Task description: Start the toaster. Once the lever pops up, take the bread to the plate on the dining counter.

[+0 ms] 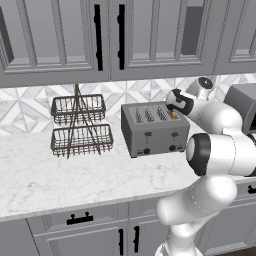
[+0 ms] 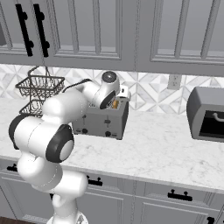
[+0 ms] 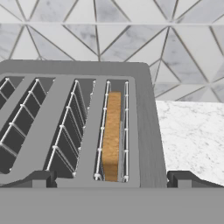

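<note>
The grey four-slot toaster [image 1: 155, 131] [image 2: 103, 118] [image 3: 144, 131] stands on the marble worktop against the tiled wall. The bread [image 3: 111, 135] [image 1: 173, 114] [image 2: 115, 104] stands on edge in the rightmost slot, its tan top just showing. My gripper [image 3: 113, 178] [image 1: 172, 107] [image 2: 117, 98] hovers just above that slot, pointing down at the bread. It is open, with one dark fingertip on each side of the slot and nothing between them. The plate and the dining counter are out of view.
A two-tier wire basket stand [image 1: 77, 125] [image 2: 39, 87] sits left of the toaster. A darker rounded appliance [image 2: 208, 113] [image 1: 245, 102] stands to the right. Grey wall cabinets [image 1: 100, 35] hang overhead. Bare marble worktop [image 2: 162, 144] lies between toaster and appliance.
</note>
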Controlling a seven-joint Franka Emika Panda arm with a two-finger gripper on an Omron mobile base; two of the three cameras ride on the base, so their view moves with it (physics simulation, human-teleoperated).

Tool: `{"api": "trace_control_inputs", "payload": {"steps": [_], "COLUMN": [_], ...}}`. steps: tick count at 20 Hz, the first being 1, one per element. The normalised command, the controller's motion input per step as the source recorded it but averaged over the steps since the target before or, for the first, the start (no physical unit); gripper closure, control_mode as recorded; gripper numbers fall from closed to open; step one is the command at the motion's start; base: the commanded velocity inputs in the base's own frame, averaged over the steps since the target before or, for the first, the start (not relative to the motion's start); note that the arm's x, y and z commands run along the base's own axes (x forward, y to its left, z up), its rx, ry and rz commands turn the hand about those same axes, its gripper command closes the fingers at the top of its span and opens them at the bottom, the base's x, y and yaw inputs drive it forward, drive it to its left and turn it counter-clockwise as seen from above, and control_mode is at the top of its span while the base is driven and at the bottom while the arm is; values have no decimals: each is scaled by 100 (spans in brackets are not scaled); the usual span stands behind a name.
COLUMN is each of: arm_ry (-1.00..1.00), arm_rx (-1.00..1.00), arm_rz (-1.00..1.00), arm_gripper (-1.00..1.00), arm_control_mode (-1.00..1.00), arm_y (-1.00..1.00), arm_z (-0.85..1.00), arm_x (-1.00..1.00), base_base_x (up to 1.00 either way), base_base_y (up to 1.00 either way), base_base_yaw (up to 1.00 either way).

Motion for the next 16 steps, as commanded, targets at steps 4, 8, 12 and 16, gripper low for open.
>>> {"api": "trace_control_inputs", "payload": {"steps": [4, 8, 12, 16], "arm_ry": [0, 0, 0, 0], "arm_rx": [0, 0, 0, 0], "arm_rz": [0, 0, 0, 0], "arm_gripper": [-100, -100, -100, -100], "arm_control_mode": [-100, -100, -100, -100], "arm_y": [0, 0, 0, 0], "arm_z": [0, 0, 0, 0], "arm_x": [0, 0, 0, 0], "base_base_x": [0, 0, 0, 0], "base_base_y": [0, 0, 0, 0], "base_base_yaw": [0, 0, 0, 0]}}
